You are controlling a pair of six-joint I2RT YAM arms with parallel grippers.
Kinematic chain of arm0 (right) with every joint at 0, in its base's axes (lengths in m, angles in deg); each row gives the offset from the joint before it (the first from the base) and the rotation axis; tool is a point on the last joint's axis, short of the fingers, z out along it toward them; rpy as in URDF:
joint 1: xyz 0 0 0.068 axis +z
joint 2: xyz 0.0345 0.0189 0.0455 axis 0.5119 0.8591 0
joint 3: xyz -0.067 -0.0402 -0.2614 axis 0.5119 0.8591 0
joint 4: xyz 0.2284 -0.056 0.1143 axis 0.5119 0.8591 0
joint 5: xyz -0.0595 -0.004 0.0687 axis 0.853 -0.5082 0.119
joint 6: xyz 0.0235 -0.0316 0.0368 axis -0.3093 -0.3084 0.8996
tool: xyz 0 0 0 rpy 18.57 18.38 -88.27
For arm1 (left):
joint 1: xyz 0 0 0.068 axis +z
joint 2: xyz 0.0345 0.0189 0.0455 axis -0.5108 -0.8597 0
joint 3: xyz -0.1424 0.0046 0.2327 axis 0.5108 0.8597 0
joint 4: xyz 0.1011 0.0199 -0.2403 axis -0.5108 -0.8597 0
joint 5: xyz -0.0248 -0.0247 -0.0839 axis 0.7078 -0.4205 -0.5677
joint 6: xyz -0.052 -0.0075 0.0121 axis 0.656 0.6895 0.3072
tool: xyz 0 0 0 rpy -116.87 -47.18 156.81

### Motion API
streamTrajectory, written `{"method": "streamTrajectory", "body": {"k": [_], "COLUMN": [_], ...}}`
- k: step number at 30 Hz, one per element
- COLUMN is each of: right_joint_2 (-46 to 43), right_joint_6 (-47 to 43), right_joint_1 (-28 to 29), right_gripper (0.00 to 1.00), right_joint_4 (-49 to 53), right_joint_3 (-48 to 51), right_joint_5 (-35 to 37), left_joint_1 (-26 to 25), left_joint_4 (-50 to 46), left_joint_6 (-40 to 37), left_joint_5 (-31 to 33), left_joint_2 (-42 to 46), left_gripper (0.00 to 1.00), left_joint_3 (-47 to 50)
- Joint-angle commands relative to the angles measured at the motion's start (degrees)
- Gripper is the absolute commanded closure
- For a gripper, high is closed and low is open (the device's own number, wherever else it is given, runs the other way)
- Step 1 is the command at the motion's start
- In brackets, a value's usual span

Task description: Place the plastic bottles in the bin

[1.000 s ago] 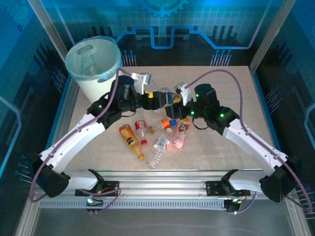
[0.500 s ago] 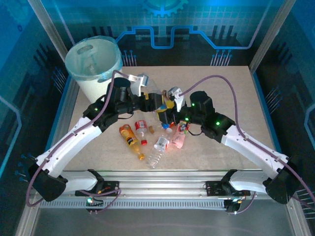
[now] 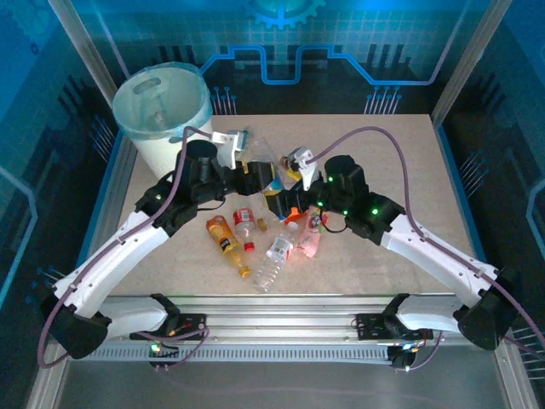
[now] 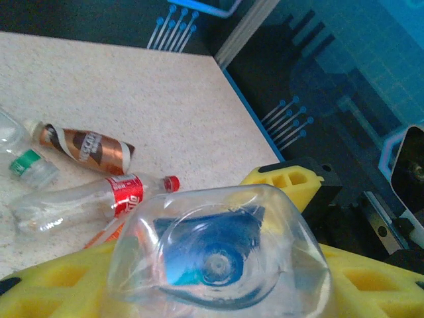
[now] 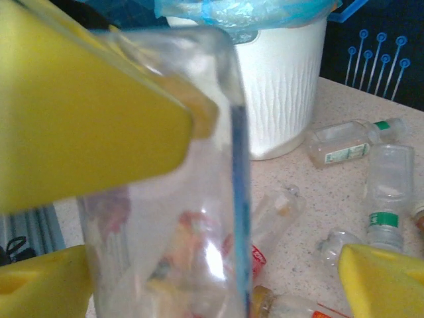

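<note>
My left tool is clamped on a clear bottle, held above the worktop just right of the bin. My right tool stands wide, with its fingers either side of that bottle. The other bottles lie right of the bin, nearer me.

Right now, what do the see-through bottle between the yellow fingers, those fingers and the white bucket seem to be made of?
The clear bottle looks like thin glossy plastic: see-through, with bright highlights. The yellow fingers look matte, probably moulded plastic, with recessed pockets. The white bin seems plastic, its wall rippled, lined with a thin, crinkled blue-green bag.
</note>
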Motion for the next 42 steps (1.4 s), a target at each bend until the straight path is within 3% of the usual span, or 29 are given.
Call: {"method": "streamTrajectory", "body": {"k": [1,8,18,22,25,29,36,42], "right_joint_2": [-1.4,-2.5,5.3,12.4,19.5,30.3,46.9,61.5], "right_joint_6": [-0.6,-2.5,0.7,3.5,3.6,6.3,11.1,13.2], "right_joint_1": [0.9,1.0,2.4,5.3,8.0,9.1,9.3,9.3], "right_gripper": [0.04,0.00,0.00,0.01,0.05,0.06,0.12,0.15], "right_joint_4": [2.6,1.1,2.0,1.6,4.7,16.1,25.3,31.7], "right_joint_3": [-2.3,-1.1,-13.3,-21.4,-30.9,-47.4,-69.3,-91.2], "right_joint_5": [2.1,0.6,-0.9,2.8,6.9,9.9,6.3,4.7], "left_joint_1": [0.4,5.9,18.0,23.5,27.8,33.3,43.8,47.3], "left_joint_4": [1.8,-0.9,-4.9,-4.3,-5.3,-5.9,-8.0,-7.3], "left_joint_6": [-1.5,-3.0,-9.7,-10.3,-10.2,-9.8,-5.8,-5.7], "left_joint_5": [5.8,8.8,9.7,10.0,9.8,9.8,9.3,6.4], "left_joint_2": [2.9,3.3,-2.7,-6.1,-9.6,-13.8,-21.6,-28.3], "left_gripper": [0.39,0.38,0.37,0.39,0.41,0.44,0.43,0.44], "left_joint_3": [0.7,-3.9,-23.0,-28.7,-32.6,-36.3,-39.4,-40.4]}}
